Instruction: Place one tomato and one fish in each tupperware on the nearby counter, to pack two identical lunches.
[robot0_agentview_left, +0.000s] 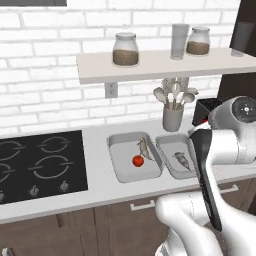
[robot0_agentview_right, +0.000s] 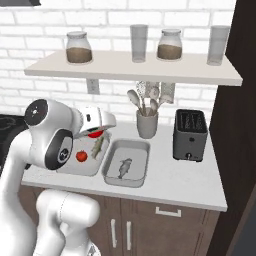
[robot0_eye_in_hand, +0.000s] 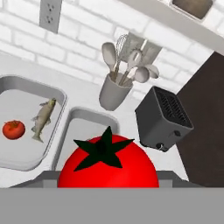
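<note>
On the desk (robot0_agentview_right: 170, 185), lower middle of the right base view, two tupperware trays lie side by side. The left tupperware (robot0_agentview_left: 120, 170) already holds its full set: a small tomato (robot0_agentview_left: 138, 160) beside a fish (robot0_agentview_left: 144, 147). The right tupperware (robot0_agentview_right: 111, 174) holds a second fish (robot0_agentview_right: 124, 167) only, so it appears to be the tray still lacking a tomato. The end effector (robot0_agentview_right: 96, 133), left of centre in the right base view, is pinching a second tomato (robot0_eye_in_hand: 108, 164), which bulks large and red at the bottom centre of the hand view with its green stem cap facing the camera; the jaws stand apart by the fruit's width. It hangs above the trays, near their shared edge, presumably carried high so as to clear the rims on the way to the right tray. Behind the trays stands a grey utensil holder (robot0_agentview_right: 147, 124) with spoons; to the right, a black toaster (robot0_agentview_right: 190, 135). Above, the wall shelf (robot0_agentview_right: 135, 70) carries jars.
</note>
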